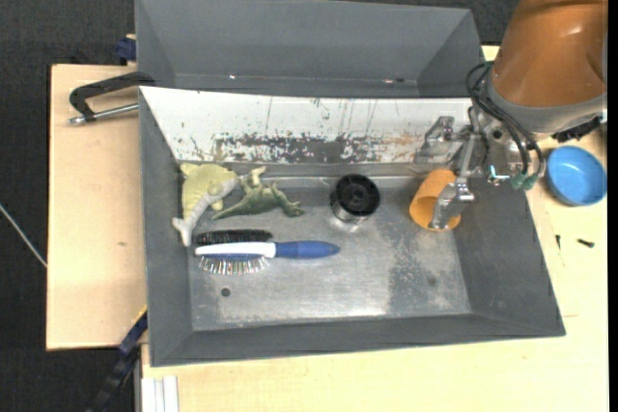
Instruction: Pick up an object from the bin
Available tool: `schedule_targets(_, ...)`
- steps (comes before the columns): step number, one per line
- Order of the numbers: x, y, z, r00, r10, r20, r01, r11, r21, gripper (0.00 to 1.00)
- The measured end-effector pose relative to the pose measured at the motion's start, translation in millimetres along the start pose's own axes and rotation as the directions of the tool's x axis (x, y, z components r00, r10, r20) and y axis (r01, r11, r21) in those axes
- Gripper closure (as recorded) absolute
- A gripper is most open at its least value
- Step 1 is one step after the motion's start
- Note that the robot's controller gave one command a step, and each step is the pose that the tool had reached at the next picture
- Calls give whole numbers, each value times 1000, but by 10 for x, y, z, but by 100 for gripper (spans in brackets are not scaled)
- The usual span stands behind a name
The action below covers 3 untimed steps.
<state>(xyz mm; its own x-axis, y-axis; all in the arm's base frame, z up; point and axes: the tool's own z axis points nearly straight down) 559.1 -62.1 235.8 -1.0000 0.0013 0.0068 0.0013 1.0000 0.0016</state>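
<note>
The arm's rounded orange cover [555, 34] and a knot of dark cables hide the upper part of the gripper [449, 167], so only its silver fingers [454, 200] stand clear, low at the right end of the grey metal bin [309, 43]. The fingers stand spread apart, one towards the bin's scratched back wall and one towards its front, with nothing seen pinched between them.

The nearer finger overlaps the right edge of a small orange plastic cup [427, 204]. Whether it touches the rim, sits inside the mouth or merely hangs above it is hard to make out. The cup lies just beside the gripper on its left, on the bin floor close to the back wall. It looks tipped on its side, a short smooth orange shape, its right part covered by the finger.

Further left of the gripper sits a black round cap-like cylinder [354, 196], apart from the cup. Well away at the far left lie a green toy dinosaur [263, 198], a pale yellow-green lumpy toy [205, 186] whose form is unclear, and a white-headed brush with a blue handle [275, 252] with a black bristly strip [232, 236] just behind it
</note>
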Motion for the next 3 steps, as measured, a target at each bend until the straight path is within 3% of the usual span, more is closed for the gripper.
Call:
schedule_targets(1,-280,516,1321,999,-44,1,44,999,-1,0)
schedule_targets(2,-520,466,1533,993,114,32,-114,993,-8,0)
schedule_targets(3,-551,462,1506,992,115,45,-115,993,-8,100)
